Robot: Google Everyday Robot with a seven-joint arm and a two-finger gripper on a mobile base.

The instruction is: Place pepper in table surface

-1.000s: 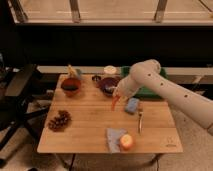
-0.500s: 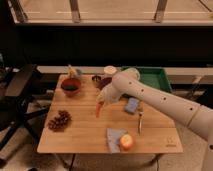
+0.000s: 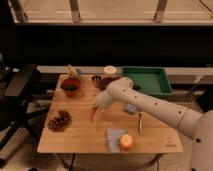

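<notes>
While hanging over the middle of the table surface (image 3: 85, 135), lets the pepper (image 3: 92, 115) go from the opening gripper (image 3: 96, 108), tip pointing down and just above the slats, whether touching or not cannot be told. Called for a slow, straight descent until the tapered tip meets the wood, then a slight tilt so the long body lies flat rather than dropping and rolling. Best to finish parting the fingers, then lift straight up to avoid dragging it. Plenty of bare planks beneath, with the grape cluster (image 3: 59, 121) off to one side, the apple (image 3: 126, 142) on its grey cloth (image 3: 115, 137) nearer the front edge, and a slim utensil (image 3: 139, 122) beside them, all well apart from the drop spot.

Looks smooth, waxy and orange-red, slender and chilli-like, so likely to roll along its round flank. Looks matte, light-brown and slatted, with shallow grooves that may help settle it. Further back: two dark bowls (image 3: 71, 87), a pale lidded cup (image 3: 110, 71), a rigid green tray (image 3: 147, 80).
</notes>
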